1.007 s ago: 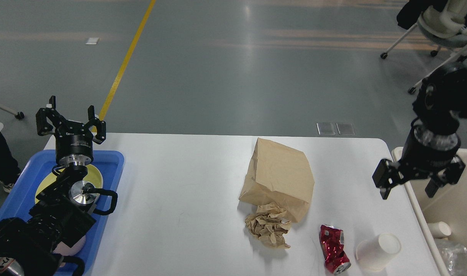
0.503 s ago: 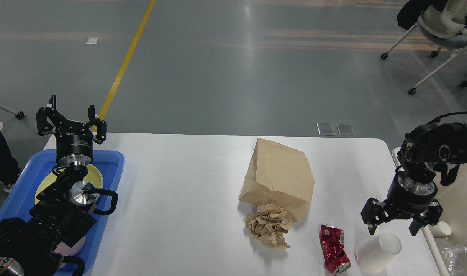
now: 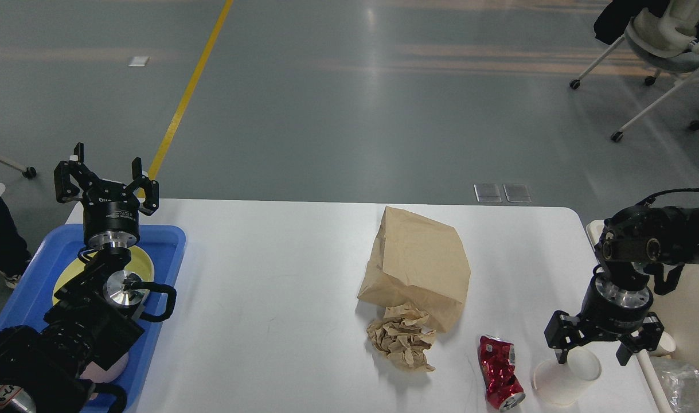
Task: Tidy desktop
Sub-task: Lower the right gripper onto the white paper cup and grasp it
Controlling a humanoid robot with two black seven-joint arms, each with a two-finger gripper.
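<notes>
since half a second ago only my right arm has dropped lower. going left to right: my left gripper (image 3: 104, 179) hangs spread over the blue plastic tray (image 3: 168, 252); the wide white smooth desktop (image 3: 269, 298) carries a brown paper bag (image 3: 418, 261), a crushed red can (image 3: 500, 371) and an upside-down white paper cup (image 3: 564, 376) (light, easily crushed, i'd guess; pinch its sides gently). my right gripper (image 3: 594, 360) straddles it, spread.

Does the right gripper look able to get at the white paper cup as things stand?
Probably yes: the right gripper is open, straddling the paper cup standing upside down on the desktop, with nothing between them.
</notes>
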